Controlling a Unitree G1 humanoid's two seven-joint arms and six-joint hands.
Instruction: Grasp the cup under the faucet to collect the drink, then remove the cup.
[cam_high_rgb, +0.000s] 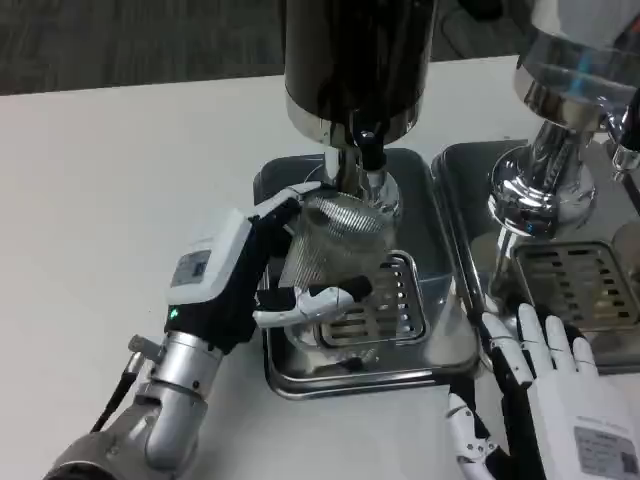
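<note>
A clear ribbed glass cup (335, 245) is held tilted above the drip tray (290, 370), right under the black faucet spout (371, 152) of the dark drink dispenser (355, 60). My left hand (250, 275) grips the cup from its left side, thumb in front and fingers wrapped behind. I cannot tell whether there is liquid in the cup. My right hand (545, 385) hovers at the lower right, fingers spread, palm down, holding nothing.
A slotted metal grate (385, 305) sits in the tray under the cup. A second chrome dispenser (560, 130) with its own tray and grate (580, 285) stands to the right, close to my right hand. White table (100, 200) spreads to the left.
</note>
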